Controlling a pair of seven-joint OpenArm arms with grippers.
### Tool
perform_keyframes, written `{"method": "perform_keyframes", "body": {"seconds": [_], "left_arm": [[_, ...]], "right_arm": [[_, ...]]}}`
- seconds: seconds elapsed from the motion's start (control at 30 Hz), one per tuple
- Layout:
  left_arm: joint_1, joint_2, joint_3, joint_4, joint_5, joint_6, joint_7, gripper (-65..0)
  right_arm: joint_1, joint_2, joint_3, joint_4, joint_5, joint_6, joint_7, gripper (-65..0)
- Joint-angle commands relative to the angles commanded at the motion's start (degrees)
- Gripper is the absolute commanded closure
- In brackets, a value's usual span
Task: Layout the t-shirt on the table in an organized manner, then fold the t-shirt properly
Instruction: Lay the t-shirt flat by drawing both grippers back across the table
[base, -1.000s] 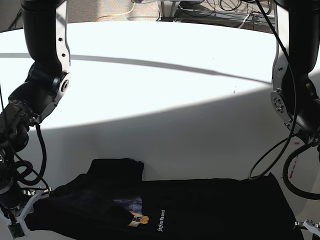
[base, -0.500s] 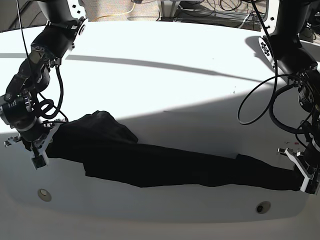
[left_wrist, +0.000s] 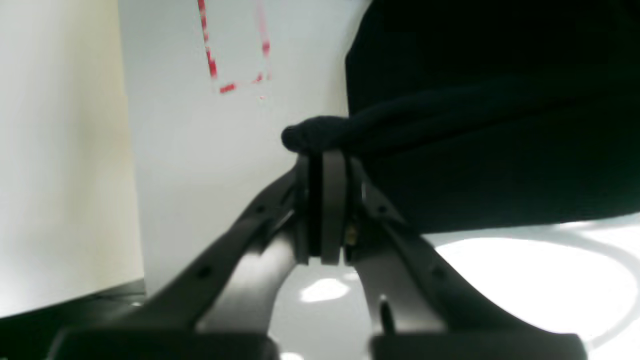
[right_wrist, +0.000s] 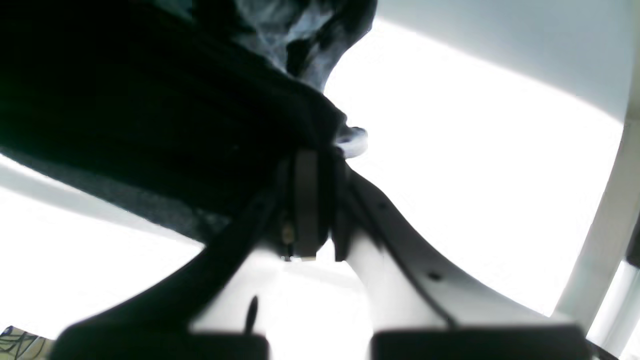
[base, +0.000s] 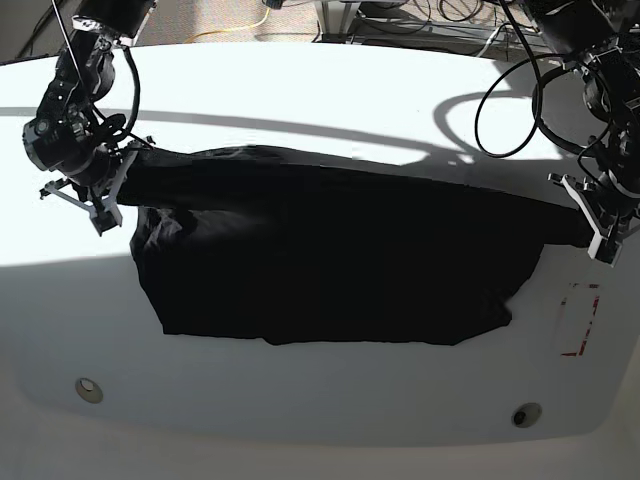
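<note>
Black cloth of the t-shirt (base: 330, 260) hanging stretched between both hands, long axis running side to side across the table (base: 320, 100), lower edge draping onto the tabletop nearer the base camera. Left hand (base: 598, 225) clamping one end of the upper edge, pads pressed narrow on a bunched fold in the left wrist view (left_wrist: 320, 140), cloth spreading off to the side away from the red dashed mark (base: 578, 318). Right hand (base: 105, 190) pinching the opposite end, closed tight on fabric in the right wrist view (right_wrist: 310, 165). Holding both ends at roughly matching height, so upper edge reading as nearly straight, sagging slightly mid-span. Body of the shirt lying mostly flat below the held edge, some wrinkling near the right hand side. Judging layout step as nearly complete: next move likely needing both hands lowering together, away from the base camera along the short axis, keeping tension so the top edge lands flat. Risking a skewed edge if one hand drops first. Two metal discs (base: 88, 387) sitting well clear of the cloth.
</note>
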Motion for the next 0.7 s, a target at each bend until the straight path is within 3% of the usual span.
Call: {"method": "perform_keyframes", "body": {"seconds": [0.2,0.4,0.6,0.7], "left_arm": [[3.78,1.58,0.00,-0.09,0.09,0.00,-2.90,0.0],[3.34,2.11,0.44,-0.26,0.35,0.00,-3.16,0.0],[0.44,2.11,5.10,-1.32,0.53,0.00,-3.16,-0.3],[-0.97,2.11,6.15,-3.96,0.53,0.00,-3.25,-0.4]], "right_arm": [[-1.14,-1.49,-1.05,-0.26,-0.35,0.00,0.00,-0.2],[2.99,-1.85,-1.58,-2.29,-0.62,0.00,0.00,-0.2],[8.00,-2.02,-1.67,-9.76,-0.62,0.00,0.00,-0.2],[10.02,-2.02,-1.67,-14.59,-0.62,0.00,1.36,-3.8]]}}
